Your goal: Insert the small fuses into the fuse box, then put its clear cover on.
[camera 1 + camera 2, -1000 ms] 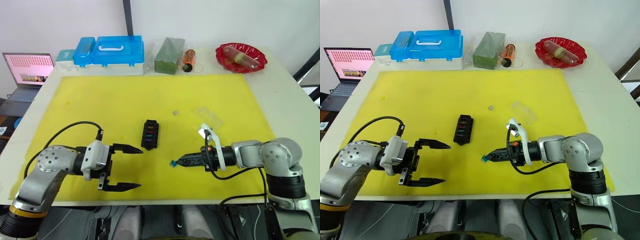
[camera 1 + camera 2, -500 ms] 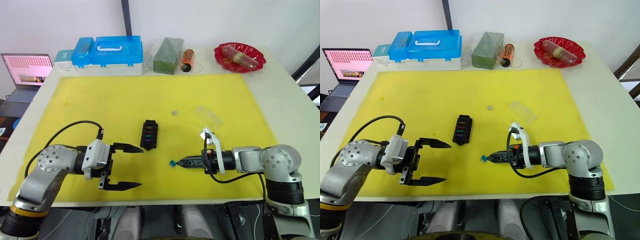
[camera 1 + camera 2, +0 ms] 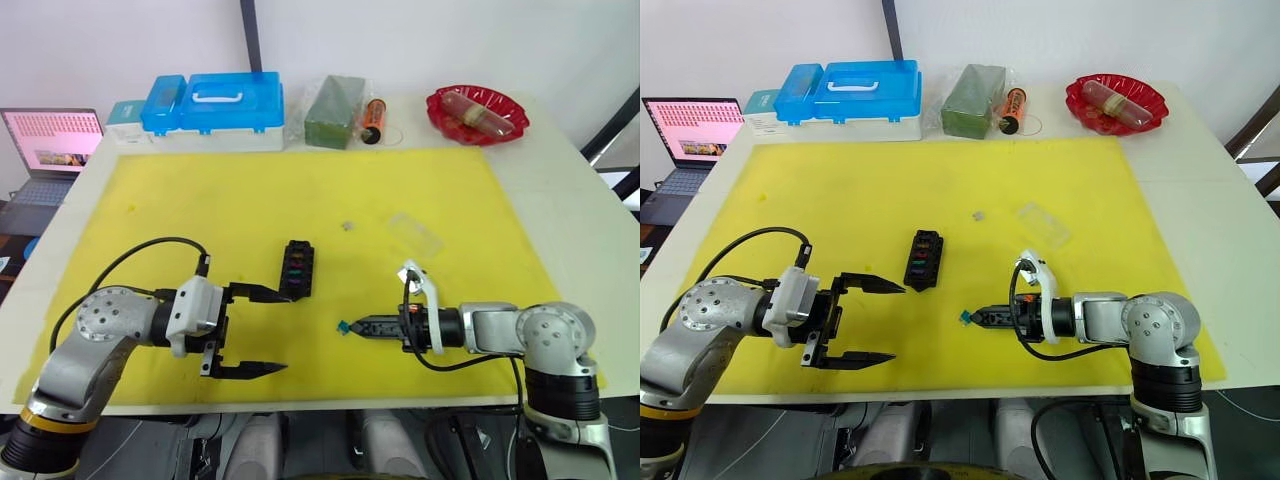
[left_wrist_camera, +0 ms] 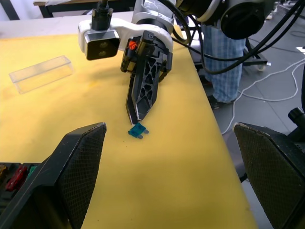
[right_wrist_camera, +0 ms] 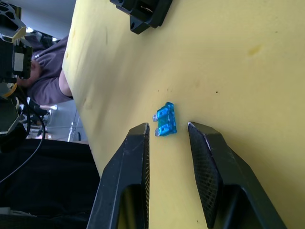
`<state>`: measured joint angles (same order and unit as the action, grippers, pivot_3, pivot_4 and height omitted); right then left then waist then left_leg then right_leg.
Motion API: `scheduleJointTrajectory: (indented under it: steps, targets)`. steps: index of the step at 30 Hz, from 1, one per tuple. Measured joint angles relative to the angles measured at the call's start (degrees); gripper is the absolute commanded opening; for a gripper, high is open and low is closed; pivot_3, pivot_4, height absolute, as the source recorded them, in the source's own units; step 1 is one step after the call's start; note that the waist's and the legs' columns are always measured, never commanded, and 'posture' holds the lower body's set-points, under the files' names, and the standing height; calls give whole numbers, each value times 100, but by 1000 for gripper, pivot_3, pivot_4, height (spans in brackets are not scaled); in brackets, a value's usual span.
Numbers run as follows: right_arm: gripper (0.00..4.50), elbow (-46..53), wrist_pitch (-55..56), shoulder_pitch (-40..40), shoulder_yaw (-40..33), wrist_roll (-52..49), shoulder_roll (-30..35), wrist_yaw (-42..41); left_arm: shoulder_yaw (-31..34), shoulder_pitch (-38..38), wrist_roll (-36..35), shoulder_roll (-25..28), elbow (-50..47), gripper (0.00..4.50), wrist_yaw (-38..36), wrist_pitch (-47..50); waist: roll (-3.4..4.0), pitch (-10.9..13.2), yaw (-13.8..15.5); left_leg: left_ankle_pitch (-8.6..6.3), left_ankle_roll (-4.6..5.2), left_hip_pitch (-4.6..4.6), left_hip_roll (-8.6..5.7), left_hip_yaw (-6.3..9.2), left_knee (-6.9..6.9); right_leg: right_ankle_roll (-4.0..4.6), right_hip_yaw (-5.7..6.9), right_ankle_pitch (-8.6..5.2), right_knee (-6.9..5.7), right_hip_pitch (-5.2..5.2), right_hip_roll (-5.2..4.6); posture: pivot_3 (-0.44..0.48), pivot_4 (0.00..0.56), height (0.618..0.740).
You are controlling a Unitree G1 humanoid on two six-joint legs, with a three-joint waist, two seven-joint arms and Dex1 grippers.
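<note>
Black fingers of the right gripper [image 5: 167, 143], slightly parted, have barely moved, with a teal fuse [image 5: 165, 119] lying free on the yellow mat [image 3: 200, 200] just off their tips, lower centre. Left gripper [image 3: 262, 330] has edged toward the fuse box [image 3: 297, 268] at centre with jaws wide, empty. Clear cover [image 3: 415, 232] lies flat, centre right beyond.

Mat: you are looking at a yellow mat [image 3: 250, 200] covering most of the white table [image 3: 560, 190].
Storage case: a blue-lidded case [image 3: 215, 101] is sitting at the far edge, beyond the mat.
Green packet: a wrapped green block [image 3: 327, 114] is lying just beside the case.
Orange item: a small orange cylinder [image 3: 373, 108] is resting next to the packet.
Red dish: a red bowl [image 3: 477, 104] is holding a wrapped tube at the far right corner.
Laptop: a laptop [image 3: 50, 140] is glowing pink off the table's left side.
</note>
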<state>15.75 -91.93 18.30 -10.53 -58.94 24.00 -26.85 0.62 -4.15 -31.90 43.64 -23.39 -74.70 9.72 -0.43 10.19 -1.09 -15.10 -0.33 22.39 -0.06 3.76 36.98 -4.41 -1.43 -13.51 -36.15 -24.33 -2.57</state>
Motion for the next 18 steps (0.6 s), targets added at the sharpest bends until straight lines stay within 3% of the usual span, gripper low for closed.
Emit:
scheduleJointTrajectory:
  steps: [17,18]
  targets:
    - [1395,52,64,-128,4,-253,-95,316,1,1,-1,1,-23,4500,0,1,-2,-2,-7,-2,3,-1,1,1,-1,5,0,-4,-1,0,2,0,150,740]
    - [1209,57,72,-131,14,-246,-92,313,1,1,-1,1,-24,4500,0,2,-2,-2,-7,-2,3,-1,1,1,-1,5,0,-4,-1,0,2,0,150,740]
